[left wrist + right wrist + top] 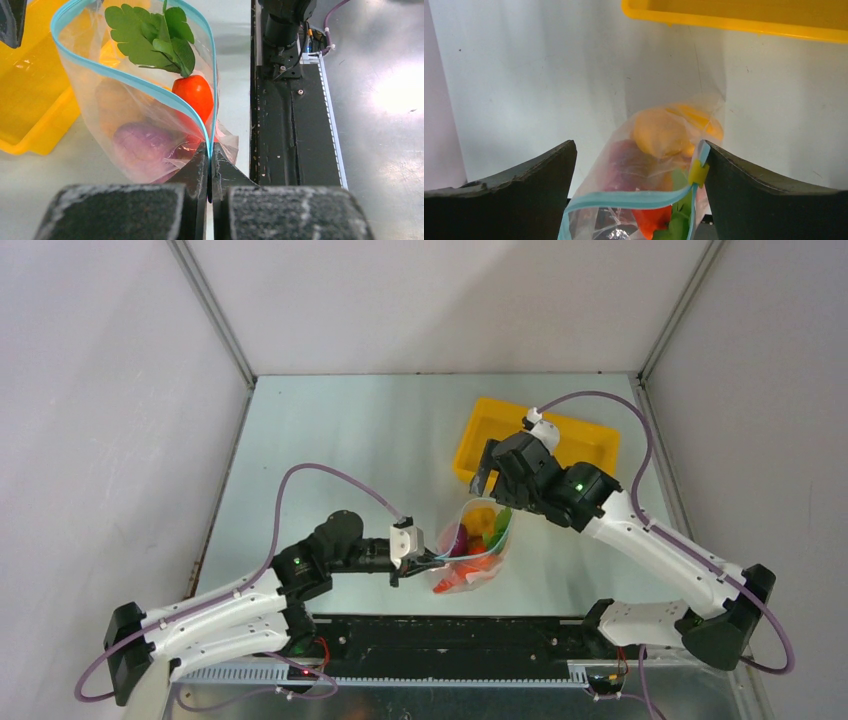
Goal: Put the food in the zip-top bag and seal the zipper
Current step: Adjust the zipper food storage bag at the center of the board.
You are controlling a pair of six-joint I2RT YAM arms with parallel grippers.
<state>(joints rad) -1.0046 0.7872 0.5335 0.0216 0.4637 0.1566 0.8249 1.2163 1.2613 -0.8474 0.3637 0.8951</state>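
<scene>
The zip-top bag (478, 550) stands between the two arms with its mouth gaping. Inside is the food: a red-orange carrot (195, 95) with green leaf, a purple onion (142, 142) and a yellow-orange fruit (659, 132). The teal zipper (125, 80) curves open around the mouth. My left gripper (210, 160) is shut on the zipper's near end, where both strips meet. My right gripper (640, 147) is open and straddles the bag's far end. A yellow slider (698, 172) on the zipper lies right against its right finger (749, 190).
The yellow tray (590, 440) sits just behind the right gripper at the back right. The black base rail (285, 125) runs along the near table edge, close to the bag. Enclosure walls bound the table on the left, back and right.
</scene>
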